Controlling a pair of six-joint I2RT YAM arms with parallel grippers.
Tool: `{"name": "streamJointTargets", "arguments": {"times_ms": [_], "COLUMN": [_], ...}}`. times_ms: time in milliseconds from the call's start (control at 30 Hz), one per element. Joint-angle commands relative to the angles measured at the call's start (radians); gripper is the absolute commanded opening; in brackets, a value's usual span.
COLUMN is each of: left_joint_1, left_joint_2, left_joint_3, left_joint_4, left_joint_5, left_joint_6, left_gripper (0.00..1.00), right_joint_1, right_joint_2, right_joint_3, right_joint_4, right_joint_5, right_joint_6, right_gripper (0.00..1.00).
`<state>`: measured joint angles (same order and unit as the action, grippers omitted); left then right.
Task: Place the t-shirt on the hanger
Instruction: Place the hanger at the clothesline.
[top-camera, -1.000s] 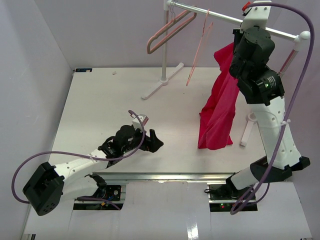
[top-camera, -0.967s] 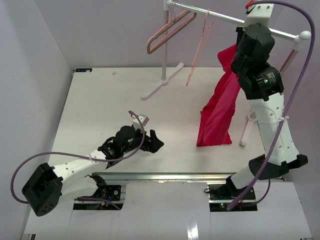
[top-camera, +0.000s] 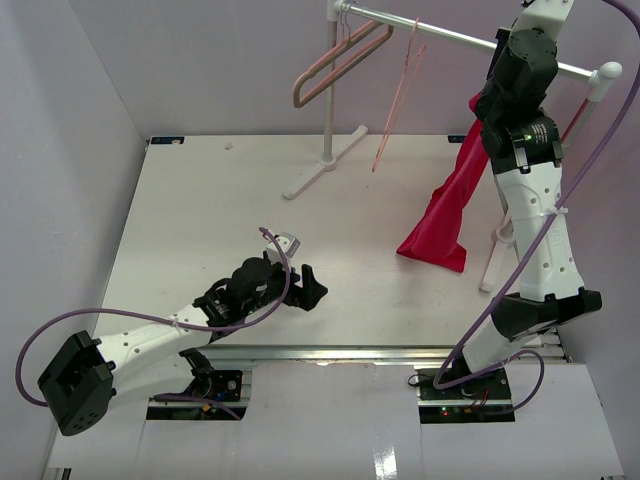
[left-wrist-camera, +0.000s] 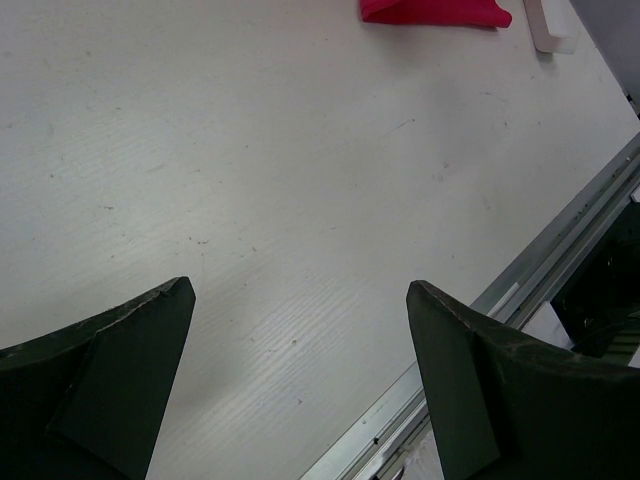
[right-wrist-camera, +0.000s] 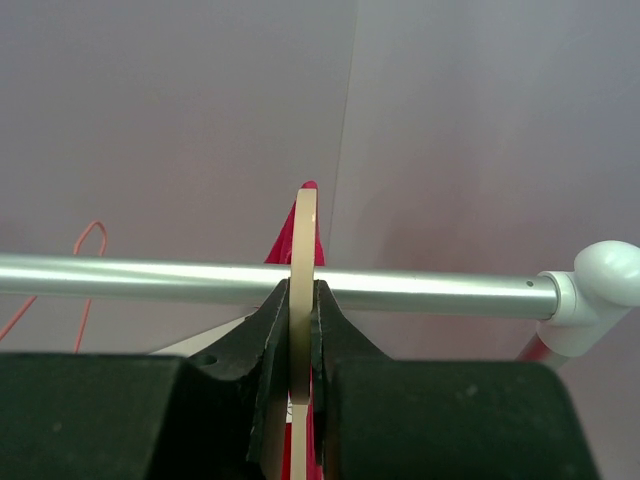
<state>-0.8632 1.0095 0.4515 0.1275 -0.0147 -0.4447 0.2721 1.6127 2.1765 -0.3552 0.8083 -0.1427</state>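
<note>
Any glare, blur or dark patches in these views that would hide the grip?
Top external: evenly lit, sharp, soft shadows. Left wrist: table crisp, left end effector dark. Right wrist: right end effector underexposed, yet the hanger edge and the rail read sharp.

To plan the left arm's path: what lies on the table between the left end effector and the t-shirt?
Nothing: the left wrist view shows only bare table between the left end effector and the t-shirt.

At the rail's (top-camera: 450, 37) right end, right of two other hangers (top-camera: 335, 66), the hanger (right-wrist-camera: 305, 260), with the t-shirt (top-camera: 450, 210) trailing down onto the table (top-camera: 200, 200).
</note>
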Motion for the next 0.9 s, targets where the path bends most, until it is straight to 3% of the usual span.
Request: {"name": "streamJointTargets", "arguments": {"times_ms": [0, 500, 867], "left_joint_1": [-0.007, -0.014, -0.020], "left_joint_2": [-0.022, -0.011, -0.018], "left_joint_3": [0.029, 0.032, 0.032], "left_joint_4": [0.001, 0.009, 0.009], "left_joint_5": [0.007, 0.023, 0.045], "left_joint_6": [0.009, 0.009, 0.014], "left_gripper": [0.98, 0.98, 0.98], "right_joint_1": [-0.028, -0.071, -0.071], "right_joint_2": [0.002, 0.003, -0.024], "right_joint_3": [0.003, -0.033, -0.092], "right_joint_4": [0.121, 0.182, 0.208], "right_joint_5": [0.003, -0.009, 0.004], "right_joint_6": [-0.008, -0.004, 0.011], "right_gripper": [0.08, 0.09, 0.42]}}
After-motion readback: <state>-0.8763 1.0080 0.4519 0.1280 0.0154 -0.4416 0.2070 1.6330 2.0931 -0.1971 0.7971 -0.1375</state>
